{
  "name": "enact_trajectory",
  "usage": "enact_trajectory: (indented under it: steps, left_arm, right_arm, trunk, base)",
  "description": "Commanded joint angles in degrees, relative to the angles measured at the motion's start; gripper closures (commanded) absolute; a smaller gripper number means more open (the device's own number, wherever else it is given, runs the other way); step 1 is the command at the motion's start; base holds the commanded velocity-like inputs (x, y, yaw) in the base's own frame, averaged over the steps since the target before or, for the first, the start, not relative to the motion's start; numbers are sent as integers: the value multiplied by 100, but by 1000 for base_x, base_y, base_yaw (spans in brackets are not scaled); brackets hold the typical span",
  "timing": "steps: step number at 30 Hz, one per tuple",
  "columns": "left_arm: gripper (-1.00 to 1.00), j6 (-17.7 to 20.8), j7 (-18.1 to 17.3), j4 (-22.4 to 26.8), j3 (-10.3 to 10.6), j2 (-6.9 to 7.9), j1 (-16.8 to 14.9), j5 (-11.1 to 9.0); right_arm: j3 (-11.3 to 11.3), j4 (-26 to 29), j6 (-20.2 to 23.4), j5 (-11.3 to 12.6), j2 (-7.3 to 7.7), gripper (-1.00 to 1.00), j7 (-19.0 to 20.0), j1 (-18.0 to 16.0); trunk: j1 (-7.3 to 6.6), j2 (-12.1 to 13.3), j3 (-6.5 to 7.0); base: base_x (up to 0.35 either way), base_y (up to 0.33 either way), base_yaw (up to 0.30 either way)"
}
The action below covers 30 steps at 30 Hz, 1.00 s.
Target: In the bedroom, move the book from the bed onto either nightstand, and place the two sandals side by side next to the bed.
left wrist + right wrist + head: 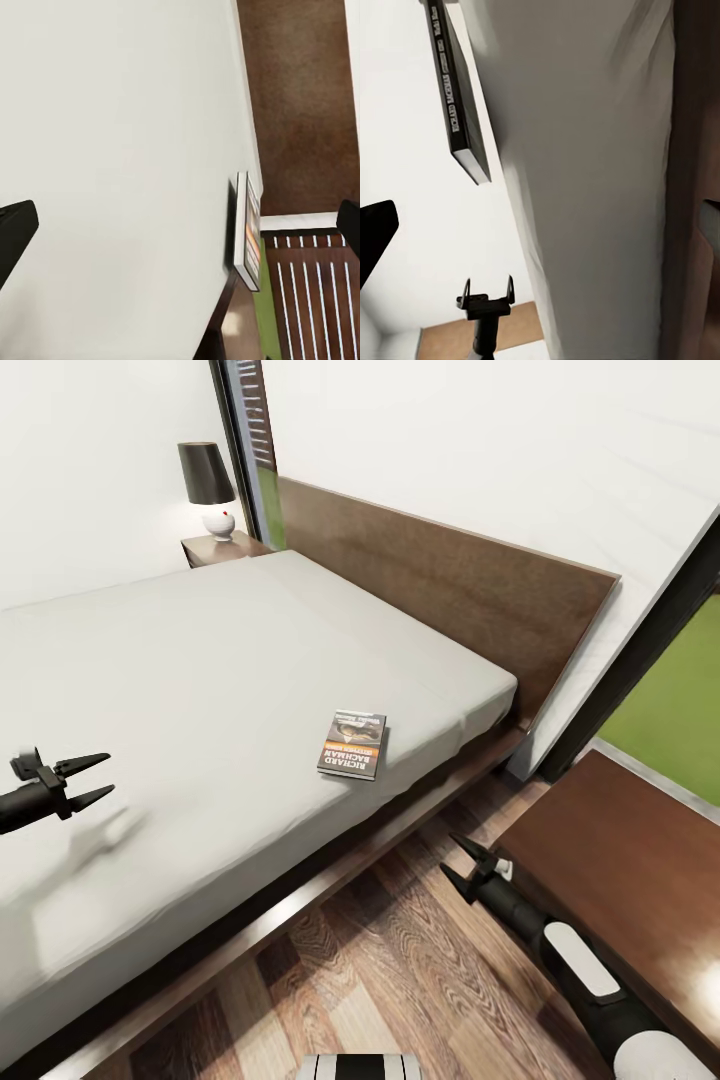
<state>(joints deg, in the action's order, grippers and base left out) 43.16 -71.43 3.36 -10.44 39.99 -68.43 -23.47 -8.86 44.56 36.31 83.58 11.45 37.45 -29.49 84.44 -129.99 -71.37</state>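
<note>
Lying on one bed (180,660): one book (353,744), between two spread, empty grippers, left gripper (97,778) and right gripper (459,861).

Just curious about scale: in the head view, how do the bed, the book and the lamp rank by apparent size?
Largest to smallest:
1. bed
2. lamp
3. book
The lamp and book look close in size, and the lamp stands farther away, so their order is unsure.

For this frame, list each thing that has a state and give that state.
book: closed, lying flat on the mattress near the bed's edge
left gripper: open, empty, over the bed
right gripper: open, empty, over the floor beside the bed
lamp: upright on the far nightstand
</note>
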Motion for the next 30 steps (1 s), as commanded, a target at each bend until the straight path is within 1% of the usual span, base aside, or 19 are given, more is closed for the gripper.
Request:
enact_trajectory:
  steps: [1,7,12,20,30]
  left_arm:
    - [-100,51,-16,-2,-45,0,-4,43]
    - [-100,52,-13,-2,-45,0,-4,44]
    - [-100,56,-12,-2,-45,0,-4,44]
    - [-100,67,-11,2,-45,4,-4,44]
    - [-100,80,-14,6,-45,4,-4,44]
  right_arm:
    - [-19,17,17,42,2,-100,-15,-7]
    - [-23,161,11,39,-20,-100,-185,-18]
    - [-26,327,4,31,-70,-100,-422,-21]
    - [-28,596,-15,21,-101,-100,-798,-22]
    - [-33,674,-12,19,-116,-100,-913,-22]
  trunk:
    - [-1,-2,-4]
    - [-1,-2,-4]
    - [-1,-2,-4]
    - [-1,-2,-4]
    - [-1,-2,-4]
  base:
    - [0,0,0]
    - [0,0,0]
    - [25,0,0]
    - [68,0,0]
    - [82,0,0]
